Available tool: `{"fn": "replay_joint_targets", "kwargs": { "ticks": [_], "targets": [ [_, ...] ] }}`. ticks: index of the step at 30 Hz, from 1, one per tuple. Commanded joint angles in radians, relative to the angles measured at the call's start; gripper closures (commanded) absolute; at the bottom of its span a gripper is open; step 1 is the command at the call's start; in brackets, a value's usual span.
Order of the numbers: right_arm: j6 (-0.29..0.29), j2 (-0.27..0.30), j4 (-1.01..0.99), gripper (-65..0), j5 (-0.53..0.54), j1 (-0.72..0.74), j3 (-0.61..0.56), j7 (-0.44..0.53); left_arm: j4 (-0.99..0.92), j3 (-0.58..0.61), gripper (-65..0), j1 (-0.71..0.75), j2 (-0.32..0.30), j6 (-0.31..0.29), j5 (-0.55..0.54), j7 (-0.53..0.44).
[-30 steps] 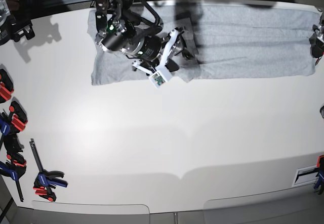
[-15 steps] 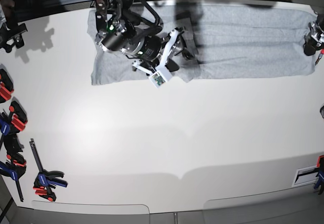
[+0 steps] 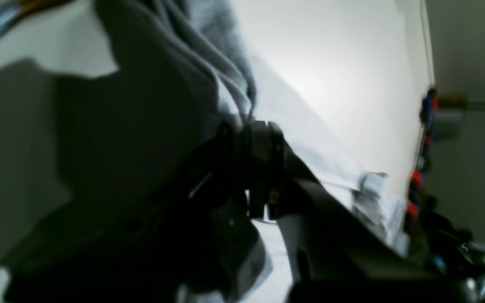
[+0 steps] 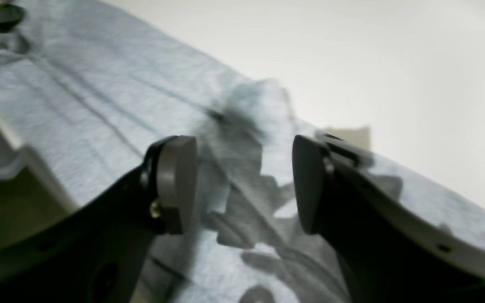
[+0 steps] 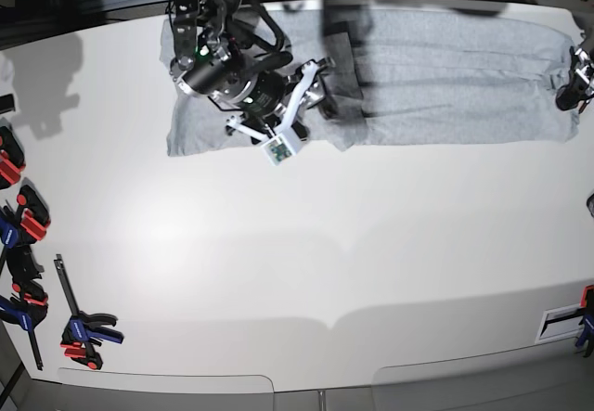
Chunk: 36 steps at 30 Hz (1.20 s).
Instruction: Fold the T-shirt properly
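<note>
The T-shirt point(image 5: 445, 77) is a light grey band folded long along the table's far edge. My left gripper point(image 3: 253, 126) is shut on bunched folds of the T-shirt point(image 3: 209, 63) at its right end. In the base view that left gripper point(image 5: 568, 91) sits at the frame's right edge. My right gripper point(image 4: 242, 185) is open, and its grey pads point(image 4: 179, 185) hover well above the T-shirt point(image 4: 78, 97) with nothing between them. The base view shows the right gripper point(image 5: 325, 86) over the shirt's left-middle part.
The white table point(image 5: 325, 244) stretches toward the camera. Red, blue and black clamps point(image 5: 83, 332) lie along its left edge, with more clamps point(image 5: 23, 216) above them. A small labelled fixture point(image 5: 566, 323) is at the right edge. Blurred clamps point(image 3: 425, 109) show beyond the table.
The left gripper has closed on the shirt's right end, and that end has drawn inward a little. The right arm has shifted slightly to the left, its jaws still apart.
</note>
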Motion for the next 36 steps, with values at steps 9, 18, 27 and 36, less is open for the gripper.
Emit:
{"fn": "replay_joint_targets", "kwargs": {
  "ticks": [9,18,27,36],
  "targets": [
    [-0.007,-0.007,0.038,-33.6,0.048,0.011,0.263,0.031,0.476,-0.006,0.0,0.142,0.164,-0.013,-0.022,0.048],
    [-0.006,0.054,0.038,-33.6,0.128,0.011,0.522,0.03,0.705,0.029,0.0,0.156,0.274,-0.013,-0.022,0.056],
    [-0.007,0.1,0.037,-33.6,0.129,0.011,0.606,0.031,0.706,0.177,0.0,0.147,0.346,-0.013,-0.022,0.052],
    [-0.007,0.1,0.037,-33.6,0.129,0.011,0.606,0.034,0.706,0.258,0.0,0.145,0.368,-0.013,-0.022,0.044]
  ]
}}
